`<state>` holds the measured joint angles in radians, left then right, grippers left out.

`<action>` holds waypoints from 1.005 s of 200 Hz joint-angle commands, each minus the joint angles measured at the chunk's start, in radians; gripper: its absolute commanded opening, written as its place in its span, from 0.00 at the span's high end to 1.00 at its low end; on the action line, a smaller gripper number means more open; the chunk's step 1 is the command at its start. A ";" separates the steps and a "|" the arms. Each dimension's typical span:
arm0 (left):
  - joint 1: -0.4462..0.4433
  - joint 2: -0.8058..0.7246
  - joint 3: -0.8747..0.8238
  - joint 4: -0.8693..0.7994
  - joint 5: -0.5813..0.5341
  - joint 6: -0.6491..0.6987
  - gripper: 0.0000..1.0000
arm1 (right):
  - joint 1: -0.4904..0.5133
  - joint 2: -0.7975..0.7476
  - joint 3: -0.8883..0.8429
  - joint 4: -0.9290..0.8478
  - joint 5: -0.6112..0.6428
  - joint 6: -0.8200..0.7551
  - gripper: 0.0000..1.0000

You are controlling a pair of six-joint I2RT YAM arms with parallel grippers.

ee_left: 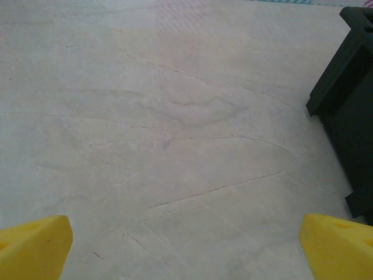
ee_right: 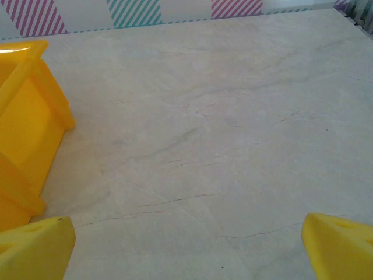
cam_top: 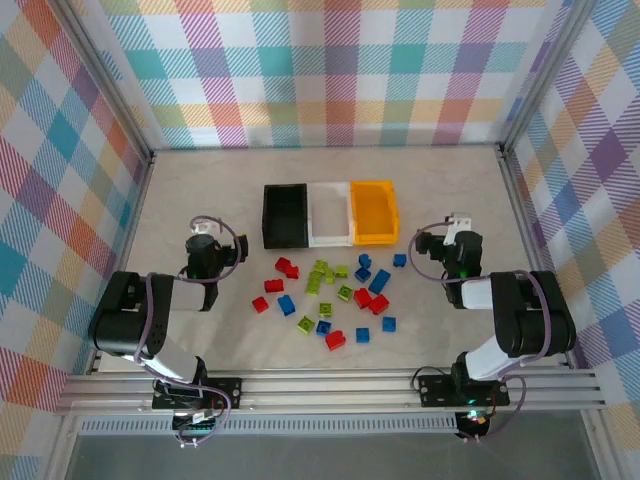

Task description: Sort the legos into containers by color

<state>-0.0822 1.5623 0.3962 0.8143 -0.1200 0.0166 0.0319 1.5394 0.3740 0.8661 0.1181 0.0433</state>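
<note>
With left fingers (ee_left: 32, 245) and right fingers (ee_right: 35, 245) wide apart and empty and the legos (cam_top: 345, 293) loose on the bench (cam_top: 200, 190) near the 3 containers (cam_top: 330, 215), best to descend squarely over 1 outlying red brick (cam_top: 260, 304).

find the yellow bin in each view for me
top external: yellow bin, rightmost of three, centre
right wrist: yellow bin at left edge
left wrist: black bin, the leftmost, at right edge
shared landmark: pale veined table
</note>
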 commanded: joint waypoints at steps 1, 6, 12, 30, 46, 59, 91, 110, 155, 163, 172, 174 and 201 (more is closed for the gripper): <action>0.010 0.003 0.020 0.002 0.017 0.013 0.00 | -0.007 -0.005 0.014 0.007 -0.015 -0.009 0.00; 0.012 0.003 0.020 0.002 0.017 0.013 0.00 | -0.007 -0.005 0.014 0.008 -0.015 -0.009 0.00; 0.011 0.002 0.020 0.002 0.017 0.014 0.00 | -0.006 -0.006 0.014 0.007 -0.015 -0.009 0.00; 0.010 0.002 0.020 0.003 0.017 0.014 0.00 | -0.007 -0.006 0.014 0.007 -0.015 -0.010 0.00; 0.011 0.003 0.020 0.001 0.019 0.013 0.00 | -0.006 -0.005 0.015 0.008 -0.022 -0.012 0.00; 0.009 0.002 0.020 0.000 0.019 0.013 0.00 | -0.006 -0.006 0.017 0.003 -0.052 -0.025 0.00; 0.012 0.002 0.020 0.002 0.019 0.012 0.00 | -0.006 -0.004 0.020 -0.003 -0.099 -0.043 0.00; 0.011 0.002 0.019 0.004 0.014 0.010 0.00 | -0.007 -0.004 0.022 -0.003 -0.087 -0.036 0.00; 0.011 0.003 0.020 0.003 0.010 0.011 0.00 | -0.010 0.000 0.030 -0.016 -0.076 -0.024 0.00; 0.011 0.001 0.019 0.007 0.011 0.010 0.00 | -0.015 -0.002 0.029 -0.014 -0.083 -0.023 0.00; 0.009 -0.029 0.023 -0.027 -0.017 0.000 0.00 | -0.010 -0.030 0.026 -0.018 -0.058 -0.025 0.00; 0.007 -0.043 0.025 -0.042 -0.020 -0.001 0.00 | -0.007 -0.041 0.028 -0.033 -0.051 -0.025 0.00; -0.028 -0.259 0.026 -0.189 -0.119 -0.002 0.00 | 0.084 -0.200 0.106 -0.292 0.082 -0.084 0.00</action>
<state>-0.0906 1.4704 0.3992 0.7055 -0.1558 0.0166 0.0513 1.4548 0.3962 0.7292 0.0967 0.0090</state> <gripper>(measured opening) 0.998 0.996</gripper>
